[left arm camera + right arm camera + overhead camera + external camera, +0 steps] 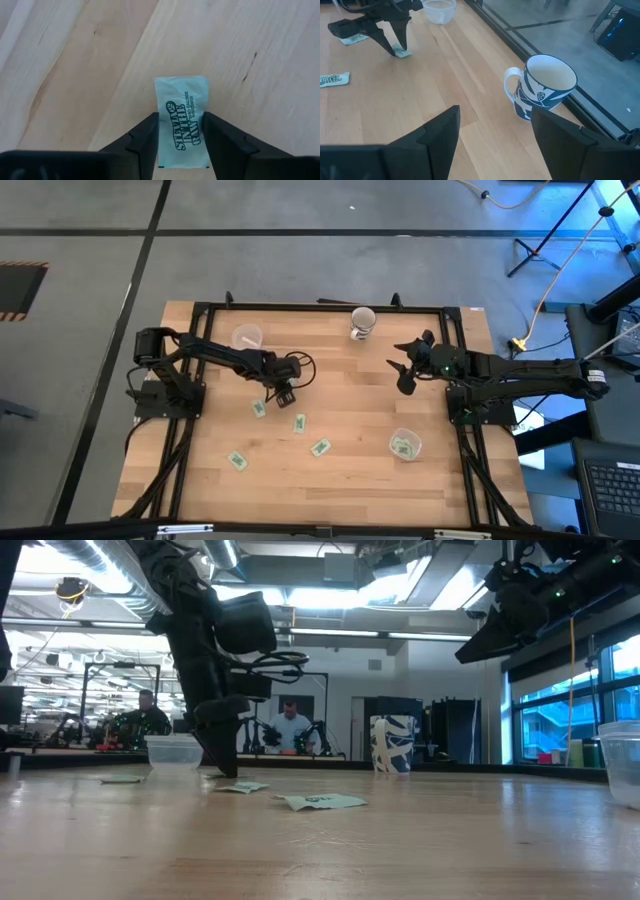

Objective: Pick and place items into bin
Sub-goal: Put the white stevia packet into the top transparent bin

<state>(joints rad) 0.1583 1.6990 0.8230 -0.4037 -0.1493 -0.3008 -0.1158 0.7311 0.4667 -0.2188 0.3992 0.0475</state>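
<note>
Nearby, mug [362, 322] well apart from plastic cup [246, 338].

Green packets [320, 447] flat, apparently scattered.

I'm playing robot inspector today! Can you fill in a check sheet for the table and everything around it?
Surface: wooden table, bare between items.
Job's things: green packets; one between the left gripper's fingers, four loose, one in a clear cup.
Clutter: mug; clear tub.
Grippers: left gripper open, down at the packet; right gripper open, raised.
Cables: looped at the left wrist; yellow one on the floor.
Surroundings: people at far benches.
</note>
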